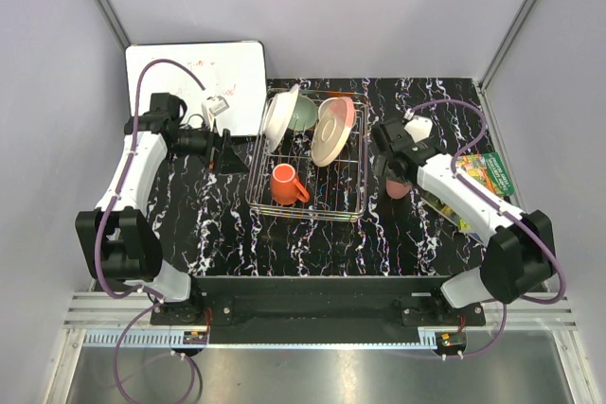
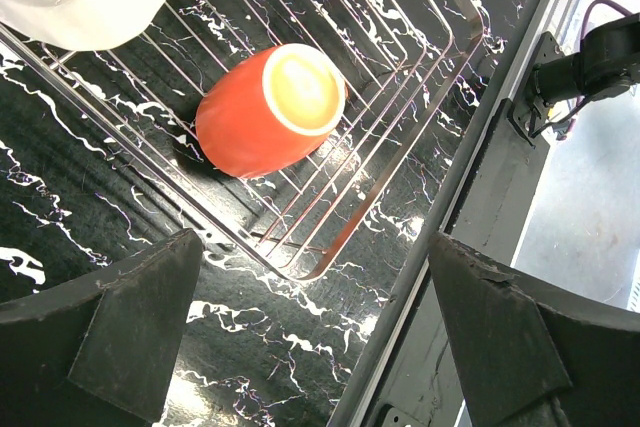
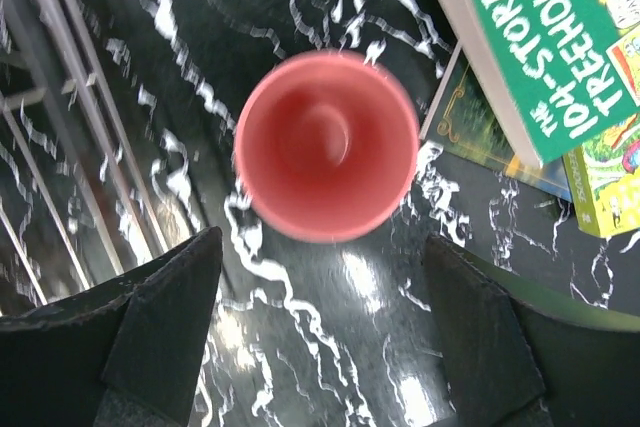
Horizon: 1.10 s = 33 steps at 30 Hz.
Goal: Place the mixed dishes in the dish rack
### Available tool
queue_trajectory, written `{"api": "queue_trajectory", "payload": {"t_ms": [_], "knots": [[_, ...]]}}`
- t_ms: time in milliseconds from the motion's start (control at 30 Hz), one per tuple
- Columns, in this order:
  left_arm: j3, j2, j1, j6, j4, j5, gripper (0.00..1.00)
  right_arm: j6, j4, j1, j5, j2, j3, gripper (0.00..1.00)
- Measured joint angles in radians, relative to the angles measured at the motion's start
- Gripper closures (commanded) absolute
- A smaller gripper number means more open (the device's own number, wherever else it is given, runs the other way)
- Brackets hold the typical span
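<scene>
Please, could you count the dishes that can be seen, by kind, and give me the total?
Plates: 1 (pink-and-cream plate)
Bowls: 3 (white bowl, mint green bowl, pink bowl behind the plate)
Mugs: 1 (orange mug)
Cups: 1 (small pink cup)
Total: 6 dishes that I can make out.

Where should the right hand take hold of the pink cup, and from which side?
From above. The cup stands upright, mouth up, no handle showing, so pinch its round wall just below the rim. The right hand hangs open over it. The rack and the book stand to either side, so a side approach looks cramped.
</scene>
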<state>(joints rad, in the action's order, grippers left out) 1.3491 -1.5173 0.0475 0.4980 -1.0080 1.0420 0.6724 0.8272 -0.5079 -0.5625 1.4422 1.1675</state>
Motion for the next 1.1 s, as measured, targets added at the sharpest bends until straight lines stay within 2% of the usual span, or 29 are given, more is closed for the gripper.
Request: {"api": "queue_trajectory", "payload": {"t_ms": [233, 667, 767, 967, 1000, 1100], "knots": [[-0.001, 0.004, 0.0, 0.002, 0.0, -0.007, 0.01, -0.011, -0.082, 0.086, 0.029, 0.062, 0.001, 0.21], [-0.018, 0.008, 0.0, 0.013, -0.002, -0.007, 0.01, -0.052, -0.135, 0.091, 0.11, 0.124, 0.098, 0.24], [-0.018, 0.009, 0.0, 0.018, -0.003, -0.008, 0.01, -0.055, -0.143, 0.091, 0.113, 0.153, 0.108, 0.33], [-0.021, 0.01, 0.0, 0.021, -0.003, -0.01, 0.01, -0.052, -0.156, 0.091, 0.137, 0.264, 0.109, 0.43], [-0.024, 0.011, 0.0, 0.021, -0.003, -0.013, 0.01, -0.049, -0.159, 0.091, 0.14, 0.285, 0.109, 0.48], [-0.036, 0.018, 0.0, 0.021, -0.006, -0.023, 0.01, -0.045, -0.161, 0.092, 0.152, 0.317, 0.105, 0.73]]}}
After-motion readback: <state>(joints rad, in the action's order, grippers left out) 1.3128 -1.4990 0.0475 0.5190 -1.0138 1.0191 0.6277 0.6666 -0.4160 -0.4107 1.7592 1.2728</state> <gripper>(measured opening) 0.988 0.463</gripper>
